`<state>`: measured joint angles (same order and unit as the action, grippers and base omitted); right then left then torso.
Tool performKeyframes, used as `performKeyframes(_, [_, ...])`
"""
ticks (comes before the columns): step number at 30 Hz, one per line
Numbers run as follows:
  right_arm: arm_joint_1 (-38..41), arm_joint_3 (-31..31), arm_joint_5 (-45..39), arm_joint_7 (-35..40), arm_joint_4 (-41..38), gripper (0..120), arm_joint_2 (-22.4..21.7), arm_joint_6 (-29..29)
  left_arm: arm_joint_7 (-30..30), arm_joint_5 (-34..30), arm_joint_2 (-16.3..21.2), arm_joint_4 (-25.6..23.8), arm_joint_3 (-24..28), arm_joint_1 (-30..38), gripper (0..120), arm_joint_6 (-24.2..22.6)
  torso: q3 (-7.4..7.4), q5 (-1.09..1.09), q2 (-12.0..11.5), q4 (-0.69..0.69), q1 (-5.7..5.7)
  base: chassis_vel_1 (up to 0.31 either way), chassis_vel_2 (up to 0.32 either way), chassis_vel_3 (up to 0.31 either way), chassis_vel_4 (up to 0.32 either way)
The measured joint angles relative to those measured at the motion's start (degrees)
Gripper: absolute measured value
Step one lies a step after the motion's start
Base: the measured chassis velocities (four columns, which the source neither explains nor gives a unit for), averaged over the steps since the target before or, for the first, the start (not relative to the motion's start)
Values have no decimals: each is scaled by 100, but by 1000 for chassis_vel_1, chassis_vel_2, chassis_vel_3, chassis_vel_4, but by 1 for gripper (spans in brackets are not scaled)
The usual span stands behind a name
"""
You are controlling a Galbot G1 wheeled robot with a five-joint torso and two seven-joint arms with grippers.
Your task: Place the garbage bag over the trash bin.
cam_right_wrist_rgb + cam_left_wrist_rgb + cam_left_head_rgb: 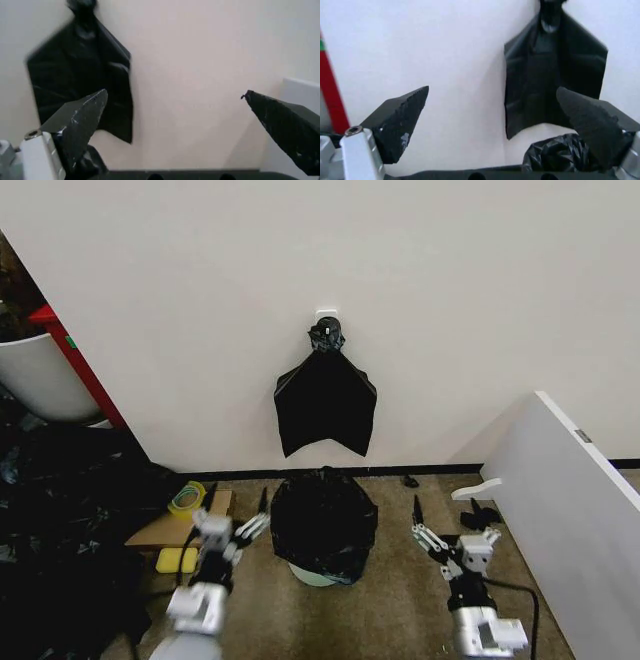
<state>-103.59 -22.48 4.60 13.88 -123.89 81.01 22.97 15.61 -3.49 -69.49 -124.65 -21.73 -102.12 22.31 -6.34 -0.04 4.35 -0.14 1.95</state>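
Directly ahead of the robot, the garbage bag [325, 520] sits draped over the trash bin [318, 575], on the floor between the two arms and touched by neither. The left gripper [248, 520] hovers just beside the bag's left flank with its jaws spread wide and nothing between them; the right gripper [428, 532] stands farther off on the other side, jaws likewise parted and empty.

The bag is thin, glossy black plastic, crinkled into loose folds that hide nearly the whole bin; just a pale curve of the round bucket's base peeks out beneath the hem. In the left wrist view a puckered edge of the bag [559, 153] lies close by one dark, wedge-shaped fingertip [592, 123] with a rough, foam-like face.

On the white wall above hangs a flat black bundle of bags [325, 405], knotted at its top, smooth and kite-shaped. The floor is brownish carpet [380, 620]. A white panel [575, 500] leans at the right.
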Motion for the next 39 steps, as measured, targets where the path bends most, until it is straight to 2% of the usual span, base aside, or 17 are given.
performKeyframes(1, [0,0,0,0,0,100,0,0,0,0,0,0,0,0,100,0,0,0,0,0,0,0,0,0,0])
performKeyframes(4, [-111,39,328,1,-6,100,65,255,-66,168,-182,-35,-38,-361,100,464,1,1,0,1,0,0,0,0,0])
performKeyframes(8, [-123,32,363,4,-2,100,96,214,-55,300,-245,92,83,-323,100,616,0,-1,0,-2,0,0,0,0,0])
performKeyframes(39, [-104,46,321,20,-4,100,81,136,3,242,-237,132,129,-253,100,552,-1,1,0,-1,0,0,0,0,0])
